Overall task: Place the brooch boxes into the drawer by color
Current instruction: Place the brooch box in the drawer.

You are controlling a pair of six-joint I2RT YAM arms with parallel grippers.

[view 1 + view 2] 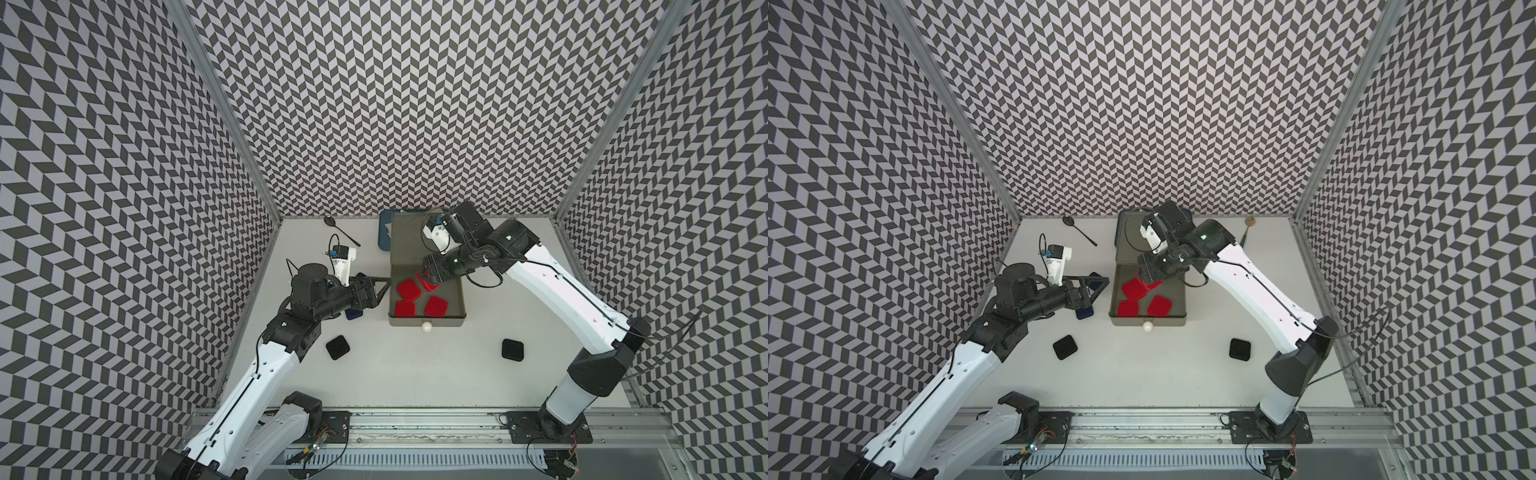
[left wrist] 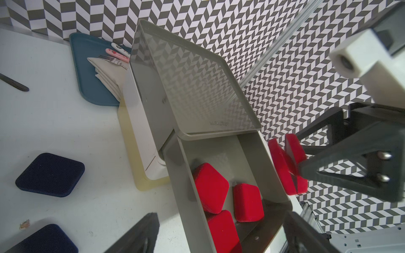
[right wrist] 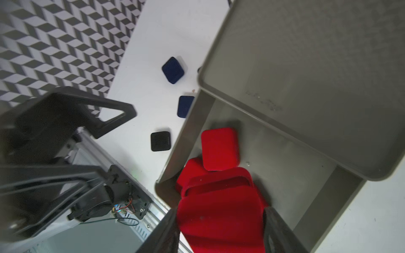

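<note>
The right pincer [image 1: 424,279] pinches a red brooch box [image 3: 219,203] just above the open grey drawer [image 1: 428,323]; three red boxes [image 1: 409,289] lie below it; best to go lower, then let go softly.

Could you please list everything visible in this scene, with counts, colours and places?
Chest: one, grey, white and yellow tiers; rear centre of the table, grey drawer pulled open.
Red brooch boxes: four, red; three in that drawer, one gripped over it.
Navy brooch boxes: two, navy; table, left of the chest.
Black brooch boxes: two, black; table front, either side of the drawer.
Tray: one, dark blue; behind the chest, holding a napkin and cutlery.
Spoons: two, one black, one tan-bowled; rear left and rear right.
Left end effector: one, black; open, near the navy boxes.
Right end effector: one, black; shut on the fourth red box.
</note>
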